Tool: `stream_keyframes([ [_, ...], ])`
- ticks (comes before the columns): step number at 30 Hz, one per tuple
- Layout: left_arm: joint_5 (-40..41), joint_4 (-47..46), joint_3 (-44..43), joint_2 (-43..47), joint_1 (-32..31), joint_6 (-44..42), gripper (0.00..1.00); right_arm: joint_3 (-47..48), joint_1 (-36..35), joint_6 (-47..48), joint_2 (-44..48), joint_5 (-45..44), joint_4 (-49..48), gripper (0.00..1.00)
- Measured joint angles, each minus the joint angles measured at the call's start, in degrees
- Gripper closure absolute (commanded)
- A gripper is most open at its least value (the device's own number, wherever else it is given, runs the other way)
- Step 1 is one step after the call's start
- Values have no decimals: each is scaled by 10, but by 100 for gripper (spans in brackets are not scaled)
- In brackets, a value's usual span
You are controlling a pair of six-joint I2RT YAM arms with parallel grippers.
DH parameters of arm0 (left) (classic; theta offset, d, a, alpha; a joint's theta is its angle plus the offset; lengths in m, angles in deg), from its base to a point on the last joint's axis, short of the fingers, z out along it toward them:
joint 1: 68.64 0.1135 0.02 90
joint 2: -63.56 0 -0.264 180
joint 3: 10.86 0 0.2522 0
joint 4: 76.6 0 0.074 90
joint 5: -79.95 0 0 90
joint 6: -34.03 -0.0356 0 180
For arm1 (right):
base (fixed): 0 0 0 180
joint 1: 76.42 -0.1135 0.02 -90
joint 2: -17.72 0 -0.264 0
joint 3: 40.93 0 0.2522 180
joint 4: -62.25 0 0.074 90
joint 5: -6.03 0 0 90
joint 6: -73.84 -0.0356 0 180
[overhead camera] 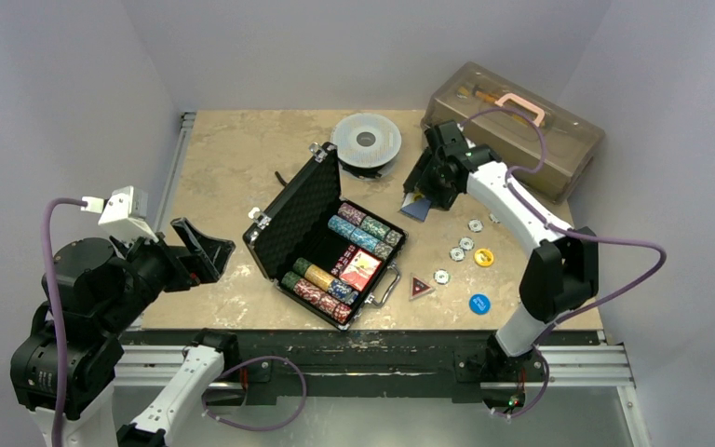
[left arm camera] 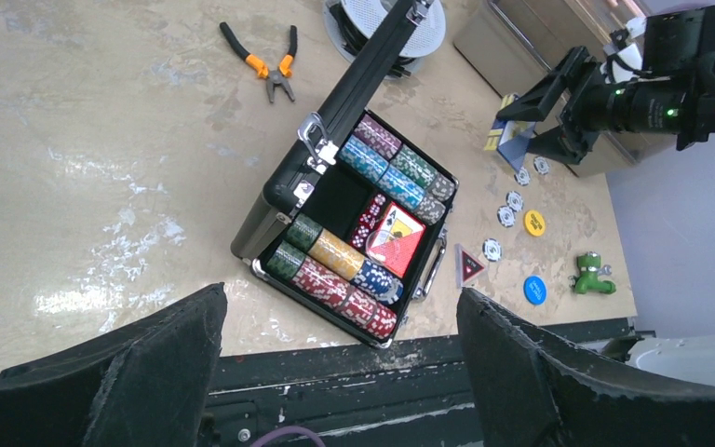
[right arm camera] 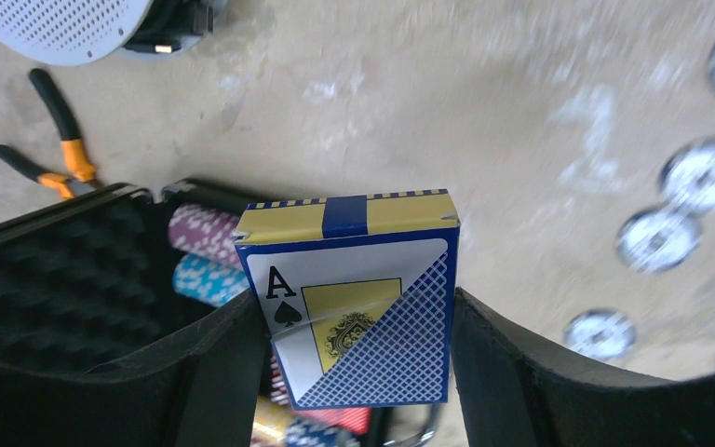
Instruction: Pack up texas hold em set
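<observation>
The black ribbed briefcase (overhead camera: 290,216) of the texas hold em set lies open mid-table, its lid up on the left. Rows of multicoloured chips (overhead camera: 365,231) and a red card deck (overhead camera: 360,270) sit inside. My right gripper (overhead camera: 422,194) hovers just right of the case's far corner, shut on a blue card deck (right arm camera: 358,298), one finger pressed on each side. Several loose chips (overhead camera: 466,244), a yellow disc (overhead camera: 484,257), a blue disc (overhead camera: 479,303) and a red triangular piece (overhead camera: 419,287) lie to the right of the case. My left gripper (overhead camera: 202,248) is open and empty, left of the case.
A translucent brown toolbox (overhead camera: 521,130) with a pink handle stands at the back right. A round grey spool (overhead camera: 366,140) sits behind the case. Orange-handled pliers (left arm camera: 270,67) lie behind the lid. A small green fitting (left arm camera: 588,273) rests near the blue disc (left arm camera: 534,290).
</observation>
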Motion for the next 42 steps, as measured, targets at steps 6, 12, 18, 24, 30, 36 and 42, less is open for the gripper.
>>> stream_keyframes([
  [6,-29,16,-4,9,0,-16,10,-12,-159,-205,-17,-21,10,100],
  [12,-59,35,-4,37,-4,-29,10,78,-292,-306,-126,-78,12,100],
  [18,-79,66,-17,43,-27,-36,10,131,-315,-387,-202,-129,34,100],
  [24,-72,94,-66,44,-56,-60,10,136,-315,-448,-224,-166,55,100],
  [30,-48,115,-82,44,-77,-84,10,147,-315,-479,-240,-179,61,100],
  [36,-24,121,-84,44,-87,-98,9,171,-315,-488,-270,-173,62,100],
  [42,-7,124,-85,44,-91,-106,9,172,-317,-488,-280,-166,63,100],
])
